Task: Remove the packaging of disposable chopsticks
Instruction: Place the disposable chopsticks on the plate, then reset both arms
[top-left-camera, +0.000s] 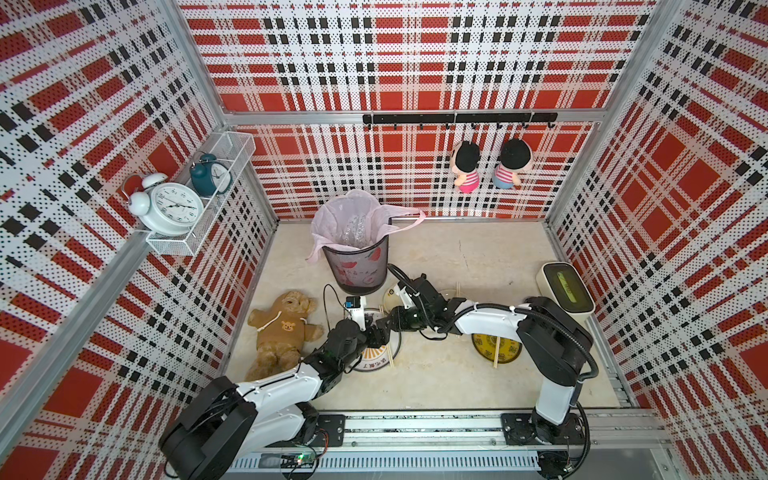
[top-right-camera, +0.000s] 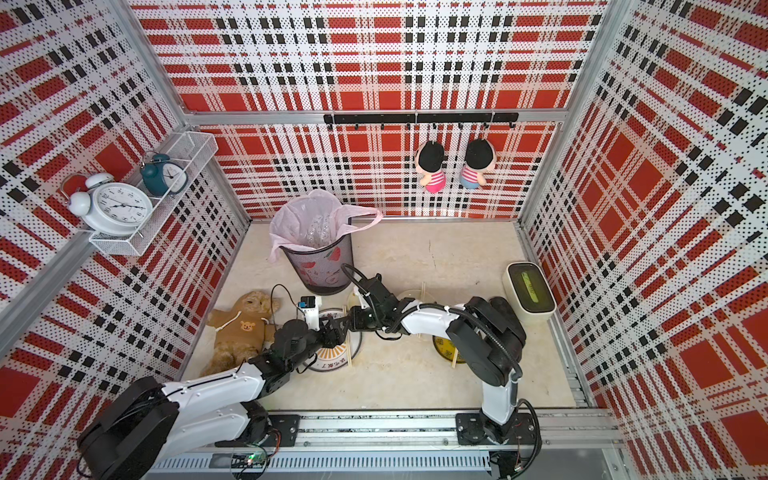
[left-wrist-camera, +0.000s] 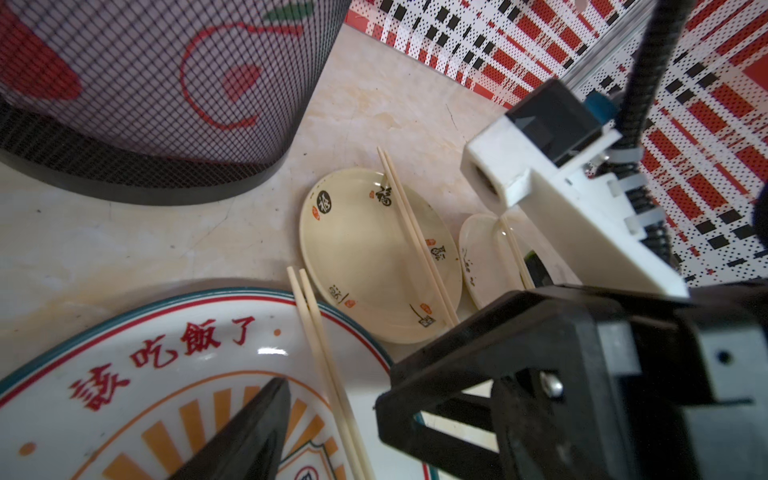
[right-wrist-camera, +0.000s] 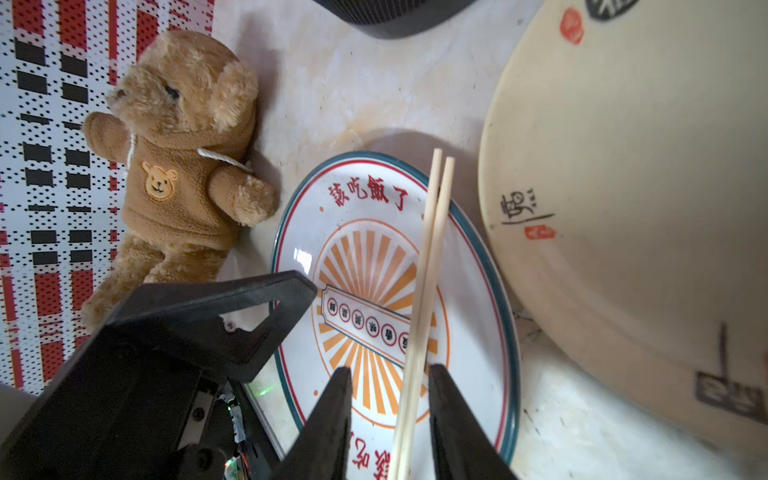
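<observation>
A bare pair of disposable chopsticks (right-wrist-camera: 428, 270) lies across the white plate (right-wrist-camera: 469, 332) with red characters. My right gripper (right-wrist-camera: 390, 370) is open just above that plate, with the sticks passing between its fingers, nearer one of them. My left gripper (top-left-camera: 376, 332) hovers over the same plate, right beside the right one. One left finger (left-wrist-camera: 257, 428) shows far out to the side, so the jaws stand open and empty. Crinkly clear packaging (top-left-camera: 353, 232) lies inside the pink-lined bin. No sleeve shows on these sticks.
The mesh bin (top-left-camera: 357, 270) stands just behind the plates. Two cream plates (left-wrist-camera: 374, 257) and a yellow plate (top-left-camera: 496, 347) each carry a bare pair of sticks. A teddy bear (top-left-camera: 282, 332) lies at the left and a cream box (top-left-camera: 565, 291) at the right.
</observation>
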